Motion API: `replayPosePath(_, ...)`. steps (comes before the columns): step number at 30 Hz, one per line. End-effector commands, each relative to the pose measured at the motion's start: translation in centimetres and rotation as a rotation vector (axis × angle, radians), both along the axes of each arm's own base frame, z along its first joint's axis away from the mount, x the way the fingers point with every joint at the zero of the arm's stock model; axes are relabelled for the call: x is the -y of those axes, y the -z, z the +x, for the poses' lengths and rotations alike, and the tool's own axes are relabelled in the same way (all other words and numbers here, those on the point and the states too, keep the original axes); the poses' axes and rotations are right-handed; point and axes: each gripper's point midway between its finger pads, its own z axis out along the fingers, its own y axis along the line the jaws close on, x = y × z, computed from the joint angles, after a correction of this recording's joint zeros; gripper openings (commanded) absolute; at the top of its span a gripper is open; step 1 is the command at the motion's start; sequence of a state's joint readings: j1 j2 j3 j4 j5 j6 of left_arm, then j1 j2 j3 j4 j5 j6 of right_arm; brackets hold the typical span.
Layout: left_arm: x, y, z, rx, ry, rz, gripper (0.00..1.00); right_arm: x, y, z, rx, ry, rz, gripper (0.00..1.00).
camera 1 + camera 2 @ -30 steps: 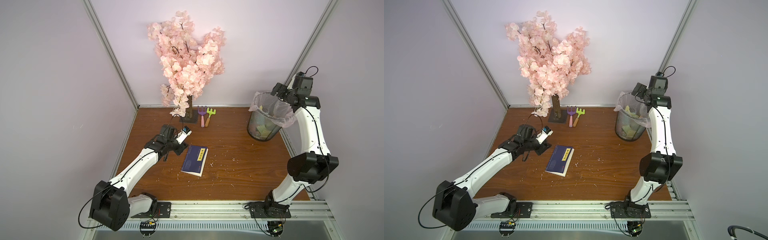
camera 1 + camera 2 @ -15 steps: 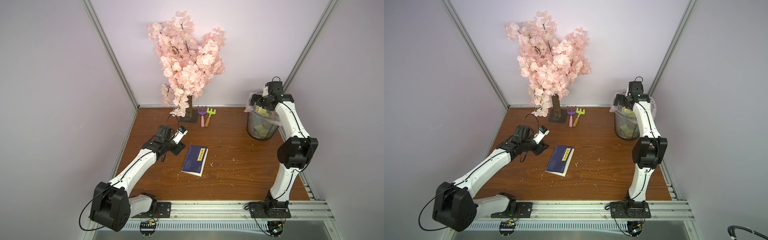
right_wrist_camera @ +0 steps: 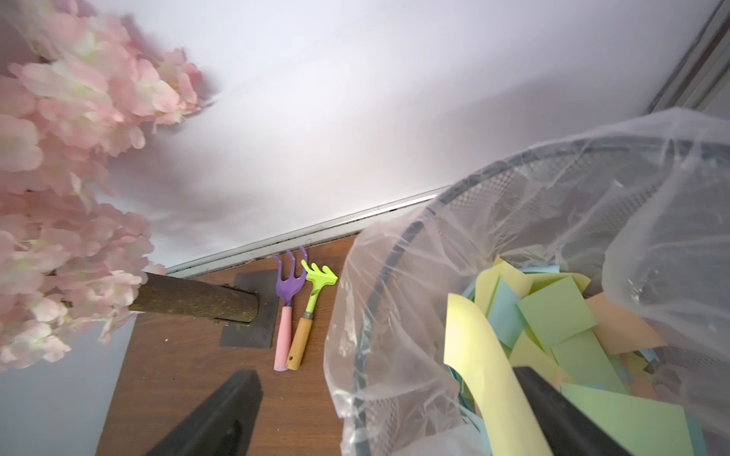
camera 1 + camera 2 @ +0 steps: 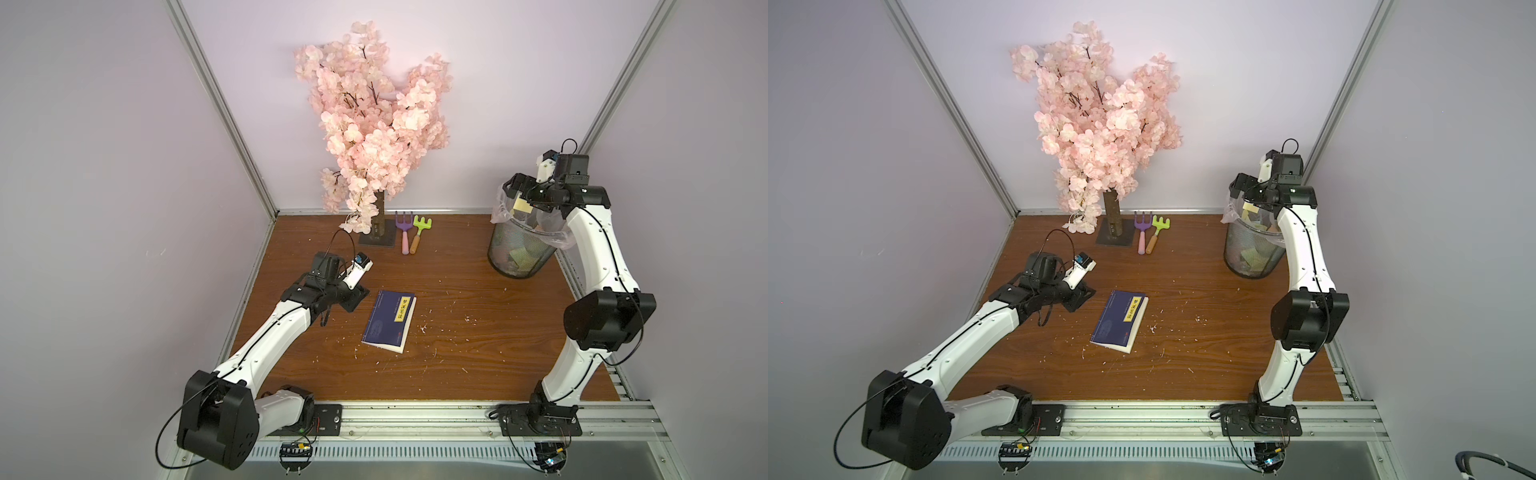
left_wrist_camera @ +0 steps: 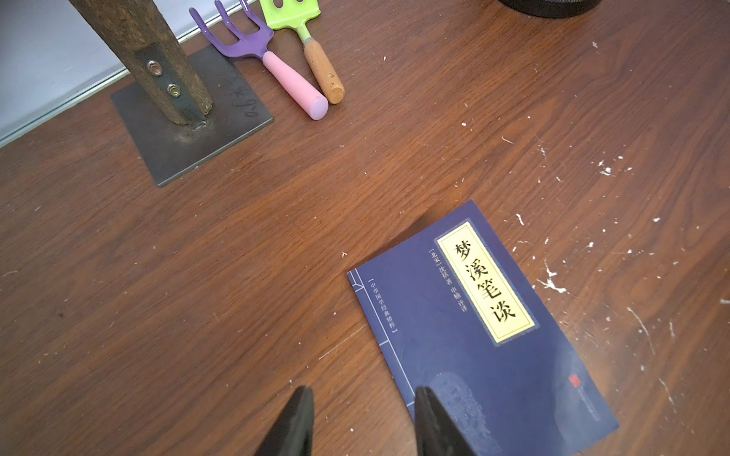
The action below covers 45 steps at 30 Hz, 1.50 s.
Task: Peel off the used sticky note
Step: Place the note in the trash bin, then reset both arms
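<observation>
Over the bin: right gripper spread wide, sticky note stuck to one jaw, not pinched.
I see it hanging lengthwise straight down into the bin; left gripper part-open, empty, well apart by the book.

Both top views look steeply down from high above the near edge toward the far wall, taking in the whole surface with the tree and the bin, with only a slight sideways offset between them. The left wrist view sits low and close over the surface, facing far and right past the left end effector across the book to the trunk and fork. The right wrist view hangs close above the bin's rim at far right, facing left past the right end effector, and shares that trunk and fork.
</observation>
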State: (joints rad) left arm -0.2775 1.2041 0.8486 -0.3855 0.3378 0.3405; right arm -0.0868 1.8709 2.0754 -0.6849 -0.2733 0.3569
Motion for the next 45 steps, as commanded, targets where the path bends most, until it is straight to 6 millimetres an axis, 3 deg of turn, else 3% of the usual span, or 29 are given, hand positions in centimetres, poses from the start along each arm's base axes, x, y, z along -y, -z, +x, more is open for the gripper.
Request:
replayPosePath(1,-0.1,0.5,-0.4,-0.03,0.005,-0.008,0.41,-1.7,-0.9,0.0,0.039,-0.077,0.096,0.99)
replayPosePath(8,-0.3,0.7,-0.5,-0.03,-0.001,-0.001,0.4,-3.1,-0.2,0.2,0.037,-0.13,0.179,0.99)
replayPosePath(13,-0.3,0.9,-0.6,-0.036,-0.003,-0.003,0.4,-3.3,-1.8,-0.1,0.071,-0.158,0.239,0.99)
replayPosePath(19,-0.3,1.0,-0.7,-0.036,-0.006,-0.004,0.4,-1.0,-4.0,-1.0,0.125,-0.111,0.265,0.99)
replayPosePath(23,-0.8,0.8,0.0,-0.009,-0.048,-0.004,0.41,1.0,-5.7,-2.8,0.15,0.001,0.127,0.99)
replayPosePath(25,-1.4,0.6,0.6,0.024,-0.09,-0.001,0.48,0.3,-6.4,-4.2,0.176,0.028,0.036,0.99)
replayPosePath(28,-3.1,0.1,1.9,0.107,-0.186,-0.002,0.95,-2.8,-6.9,-7.9,0.262,0.037,-0.107,0.99)
replayPosePath(31,-5.3,-1.1,3.1,0.201,-0.293,-0.029,0.98,-6.1,-6.4,-12.9,0.388,0.01,-0.174,0.99)
replayPosePath(33,-6.7,-1.8,3.8,0.235,-0.354,-0.064,0.98,-7.4,-5.0,-16.7,0.453,-0.005,-0.149,0.99)
replayPosePath(37,-8.8,-1.5,4.6,0.259,-0.425,-0.134,0.98,-8.1,0.9,-20.4,0.444,-0.014,-0.138,0.99)
replayPosePath(42,-10.9,0.1,4.8,0.396,-0.498,-0.173,0.98,-6.7,9.8,-21.5,0.319,0.055,-0.192,0.99)
replayPosePath(45,-12.0,0.5,4.7,0.524,-0.542,-0.17,0.98,-6.1,13.2,-21.5,0.309,0.078,-0.235,0.99)
